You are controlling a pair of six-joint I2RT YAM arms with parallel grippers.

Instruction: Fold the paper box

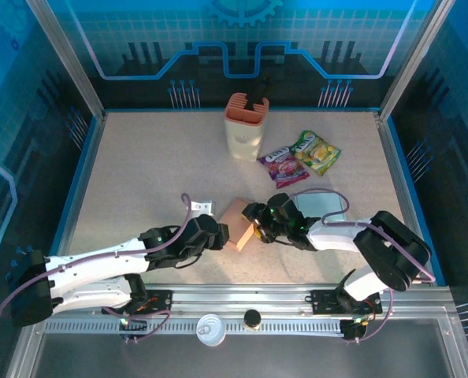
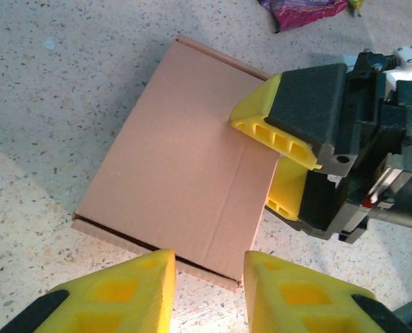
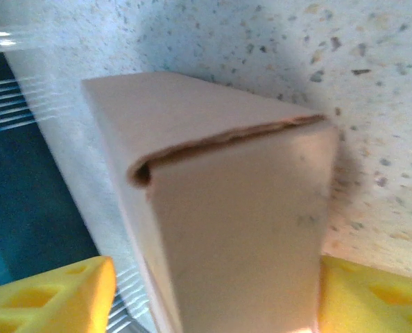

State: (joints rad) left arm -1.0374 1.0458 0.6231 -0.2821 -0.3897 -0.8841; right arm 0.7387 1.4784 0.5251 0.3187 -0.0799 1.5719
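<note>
The speckled worktop [image 1: 139, 173] carries everything. The two arms reach in from its near edge and meet just short of its middle. The left arm lies long and low, stretched toward the centre. The right arm is folded back on itself, elbow near the right edge and forearm pointing left.

Between them, a little nearer the front edge than the middle, is the paper box [image 1: 235, 223], brown and folded shut. Its top panel shows one crease, and the right wrist view shows a thin slit between two layers along one edge. The side walls stand and the top is closed, so the folding looks nearly or fully done.

A beige holder [image 1: 244, 126] stands by the far edge, with snack packets [image 1: 301, 157] just to its right.

The right gripper [image 2: 261, 163] straddles the box's right-hand edge, one yellow finger [image 2: 275, 114] lying on the top panel and the other below it. In its own view one finger touches the card and the other shows a sliver of gap, so it is not pinching the box.

The left gripper [image 2: 207, 267] hovers at the box's near edge with its jaws apart, holding nothing.
</note>
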